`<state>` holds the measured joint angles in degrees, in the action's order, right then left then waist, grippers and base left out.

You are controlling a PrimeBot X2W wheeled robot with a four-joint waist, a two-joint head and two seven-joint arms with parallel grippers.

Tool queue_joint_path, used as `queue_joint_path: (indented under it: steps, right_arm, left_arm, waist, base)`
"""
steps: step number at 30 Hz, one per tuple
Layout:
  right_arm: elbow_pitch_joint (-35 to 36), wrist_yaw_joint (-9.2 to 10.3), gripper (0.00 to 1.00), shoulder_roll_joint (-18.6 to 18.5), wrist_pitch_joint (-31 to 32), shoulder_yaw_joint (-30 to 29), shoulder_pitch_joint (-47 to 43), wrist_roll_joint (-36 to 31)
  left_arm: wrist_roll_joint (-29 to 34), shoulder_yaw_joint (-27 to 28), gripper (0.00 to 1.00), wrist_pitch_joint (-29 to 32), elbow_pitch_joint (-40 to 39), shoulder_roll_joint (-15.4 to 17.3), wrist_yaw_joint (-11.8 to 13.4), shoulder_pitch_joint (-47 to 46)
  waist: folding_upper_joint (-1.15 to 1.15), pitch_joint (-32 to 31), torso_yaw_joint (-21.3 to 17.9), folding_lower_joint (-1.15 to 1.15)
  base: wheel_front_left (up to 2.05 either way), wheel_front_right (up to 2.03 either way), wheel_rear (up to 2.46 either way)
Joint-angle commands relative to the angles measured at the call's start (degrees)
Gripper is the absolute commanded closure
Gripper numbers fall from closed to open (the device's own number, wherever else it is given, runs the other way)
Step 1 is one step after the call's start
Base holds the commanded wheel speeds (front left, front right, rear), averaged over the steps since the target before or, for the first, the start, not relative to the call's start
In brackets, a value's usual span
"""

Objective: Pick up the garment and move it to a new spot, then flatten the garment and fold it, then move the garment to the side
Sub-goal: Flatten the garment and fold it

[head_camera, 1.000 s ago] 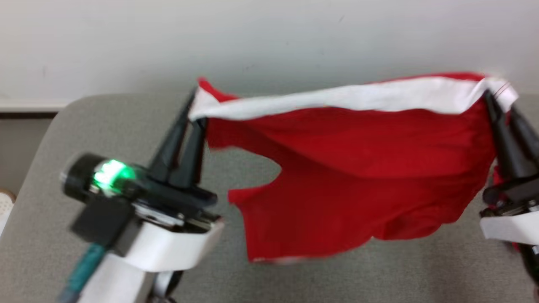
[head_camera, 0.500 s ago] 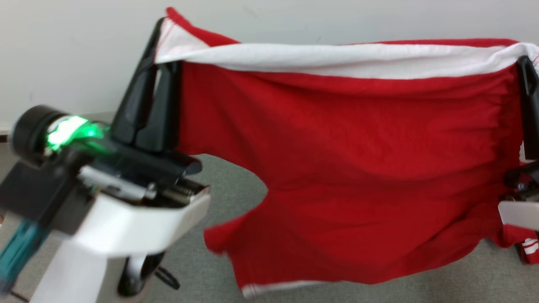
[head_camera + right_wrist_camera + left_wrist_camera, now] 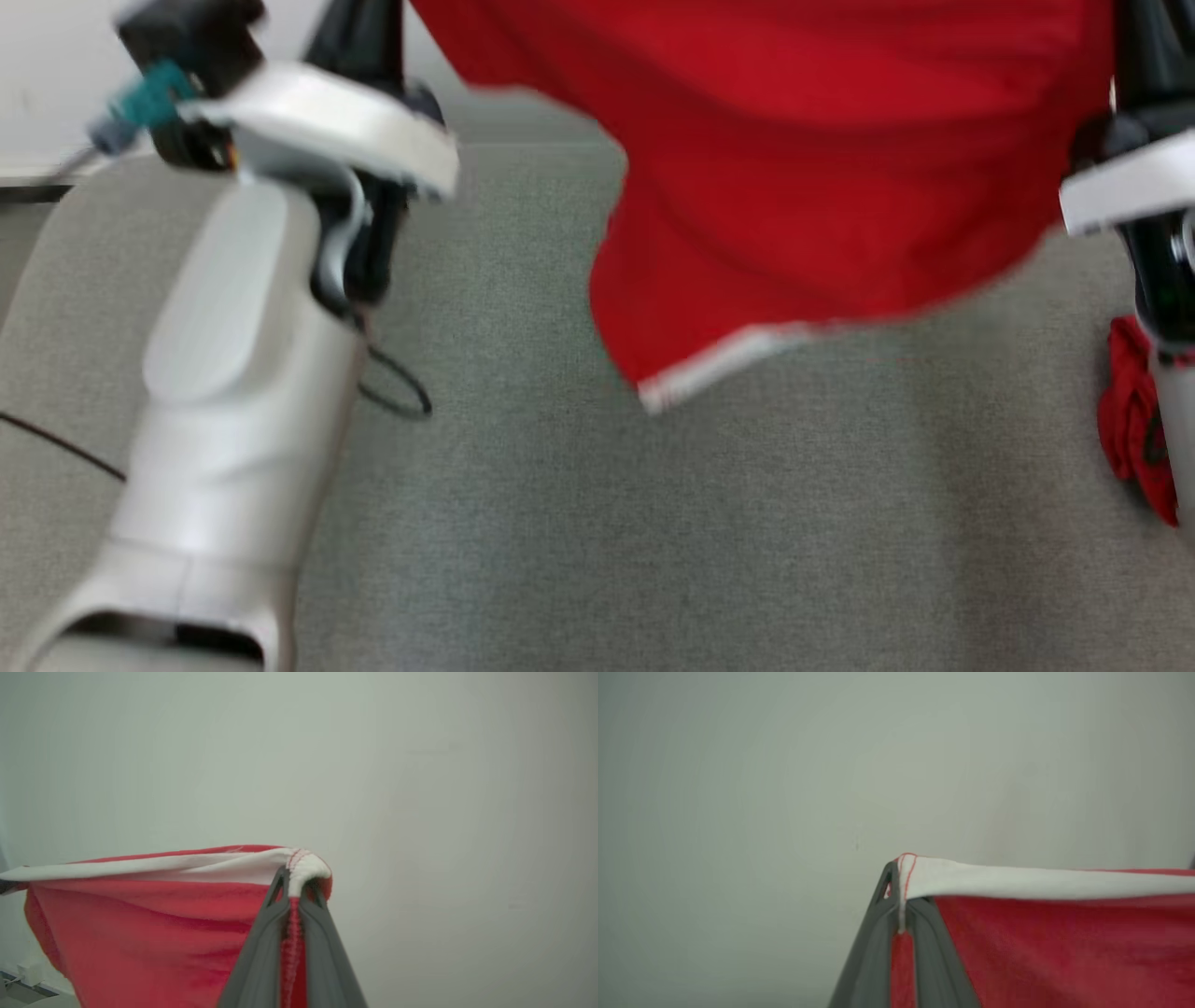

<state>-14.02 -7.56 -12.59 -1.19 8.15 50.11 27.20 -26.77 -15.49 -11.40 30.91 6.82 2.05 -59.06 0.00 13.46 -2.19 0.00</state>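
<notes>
The left end effector and right end effector are each clamping 1 hem corner of the garment, spreading it above the desk, likely to lay it flat.

One red garment is hanging up; two pincers are pinching it, the left pincer and the right pincer; two pale arms are showing, the left arm and the right arm; one grey tabletop is lying below; one black wire is curling there.
</notes>
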Motion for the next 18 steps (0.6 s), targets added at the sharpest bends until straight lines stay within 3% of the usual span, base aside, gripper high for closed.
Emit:
queue_joint_path:
  steps: [1,8,14,18]
  right_arm:
    - [-1.3,0.17,1.0,-0.1,-0.8,-0.1,1.9,0.3]
    - [-20.0,0.18,1.0,3.6,-8.4,4.2,12.4,2.0]
    - [-33.9,0.18,1.0,6.7,-11.5,12.3,9.4,5.7]
    - [-39.0,0.18,1.0,7.8,-12.9,17.1,5.3,9.3]
  left_arm:
    - [-0.8,0.8,1.0,-0.7,1.5,0.1,0.0,-1.9]
    - [-1.9,3.3,1.0,-3.4,20.4,-1.5,-0.2,-10.3]
    - [-4.6,4.1,1.0,-3.7,33.4,-3.2,-0.8,-5.0]
    - [-5.0,4.0,1.0,-3.8,36.8,-3.6,-1.2,-0.5]
  waist:
    - [0.0,0.4,-0.1,0.0]
    - [0.0,2.0,0.2,0.0]
    - [0.0,3.6,-0.2,0.0]
    - [0.0,4.4,-0.6,0.0]
  base:
    - [0.0,0.0,0.0]
    - [0.0,0.0,0.0]
    - [0.0,0.0,0.0]
    - [0.0,0.0,0.0]
